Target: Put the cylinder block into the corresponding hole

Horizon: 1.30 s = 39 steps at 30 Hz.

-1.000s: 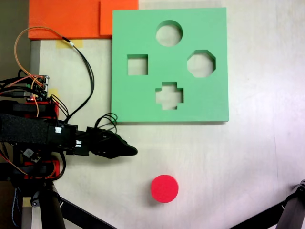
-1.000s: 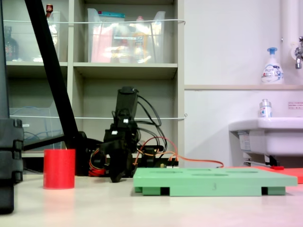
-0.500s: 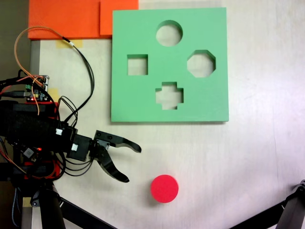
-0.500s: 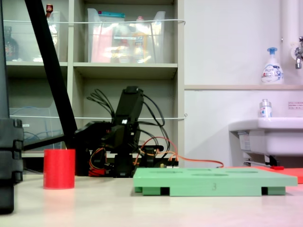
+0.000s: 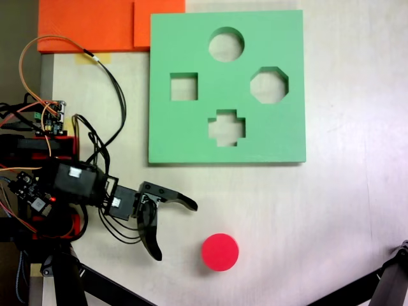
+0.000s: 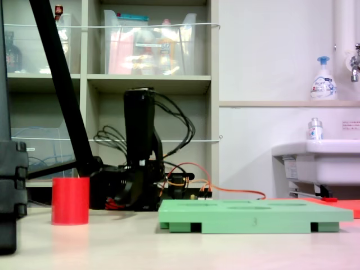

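The red cylinder block stands upright on the pale table, below the green foam board; the low fixed view shows the block at the left, apart from the board. The round hole is near the board's top edge, with nothing in it. My gripper is open wide, its two black fingers spread, just left of the block and not touching it. From the low fixed view the arm sits low behind the block and the jaws are hard to make out.
The board also has a square cutout, an octagonal cutout and a cross cutout. Orange foam sheets lie at the top left. Black tripod legs cross the bottom corners. Wires trail from the arm's base.
The gripper went from shut to wide open and swung down and right toward the red block. The arm has stayed low. Block and board have not moved.
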Each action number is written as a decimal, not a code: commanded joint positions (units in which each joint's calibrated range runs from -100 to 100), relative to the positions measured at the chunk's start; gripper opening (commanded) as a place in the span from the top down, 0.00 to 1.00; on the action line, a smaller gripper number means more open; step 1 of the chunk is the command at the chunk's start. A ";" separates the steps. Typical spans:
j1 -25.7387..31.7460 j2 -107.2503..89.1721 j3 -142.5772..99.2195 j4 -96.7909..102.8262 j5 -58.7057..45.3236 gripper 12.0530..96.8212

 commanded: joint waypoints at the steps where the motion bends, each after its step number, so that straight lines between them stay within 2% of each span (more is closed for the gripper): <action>1: -0.20 2.75 2.94 6.17 0.39 0.17; 16: -0.98 22.03 25.67 6.17 1.90 0.17; 23: -1.71 22.72 31.56 6.17 2.00 0.18; 27: -2.30 22.72 35.04 6.17 2.00 0.22; 39: -3.37 29.29 41.92 3.28 2.05 0.22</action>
